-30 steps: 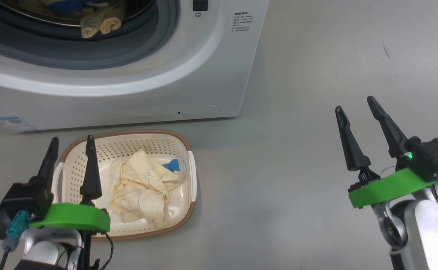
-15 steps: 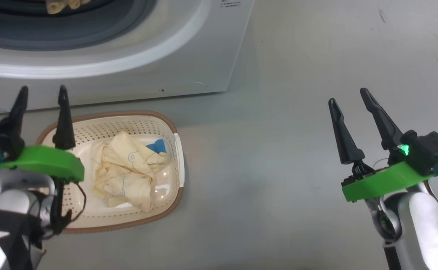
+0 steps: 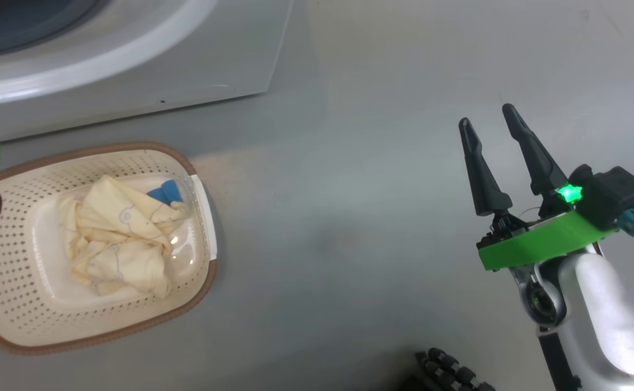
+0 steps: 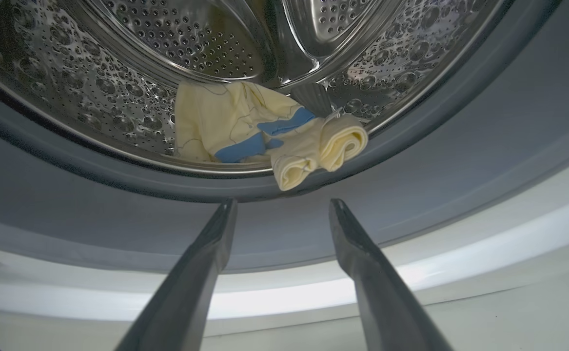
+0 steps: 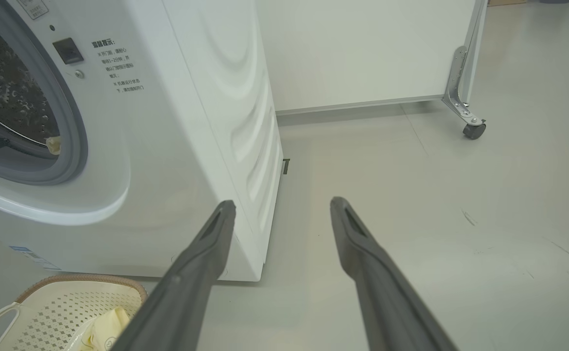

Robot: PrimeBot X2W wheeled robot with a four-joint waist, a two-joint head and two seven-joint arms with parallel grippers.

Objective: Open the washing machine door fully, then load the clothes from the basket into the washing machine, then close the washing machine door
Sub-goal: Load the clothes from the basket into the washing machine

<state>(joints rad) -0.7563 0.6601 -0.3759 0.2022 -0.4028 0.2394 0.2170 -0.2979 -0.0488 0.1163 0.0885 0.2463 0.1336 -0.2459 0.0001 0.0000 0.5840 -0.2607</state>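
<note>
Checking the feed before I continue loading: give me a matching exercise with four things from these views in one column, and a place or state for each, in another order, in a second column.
Things:
1. basket clothes
2. drum clothes
3. left gripper
4. right gripper

Places and states:
A. open, over bare floor to the right of the washing machine
B. open, aimed at the mouth of the drum
C. crumpled on the bottom of the basket
D. one fold hanging over the drum's front lip

Pairs: 1-C, 2-D, 3-B, 4-A.
</note>
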